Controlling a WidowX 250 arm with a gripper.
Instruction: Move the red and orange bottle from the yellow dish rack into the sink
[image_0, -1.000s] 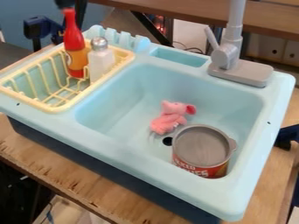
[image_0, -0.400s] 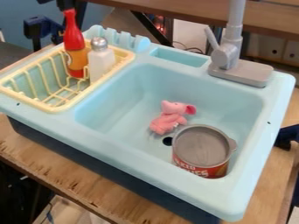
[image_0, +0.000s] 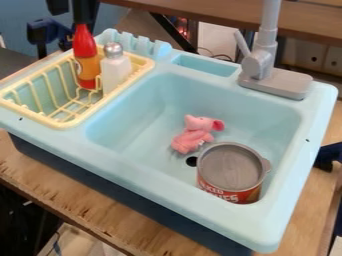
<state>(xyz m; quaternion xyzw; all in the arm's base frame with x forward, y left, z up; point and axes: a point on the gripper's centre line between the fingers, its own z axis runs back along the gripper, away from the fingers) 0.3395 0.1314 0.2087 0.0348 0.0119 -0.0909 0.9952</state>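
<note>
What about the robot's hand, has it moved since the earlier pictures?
Yes, downward: the hand is now lower above the yellow rack, hiding the top of the red bottle, more of which showed before.

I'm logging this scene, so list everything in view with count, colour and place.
Bottle: one, red with orange label, upright in rack
Shaker: one, white with grey top, beside bottle
Rack: one, yellow, sink's left side
Plush toy: one, pink, in basin
Can: one, red with grey top, beside toy
Faucet: one, grey, back rim
Sink: one, light blue, on table
Table: one, brown, beneath sink
Gripper: one, black, at bottle's top
</note>
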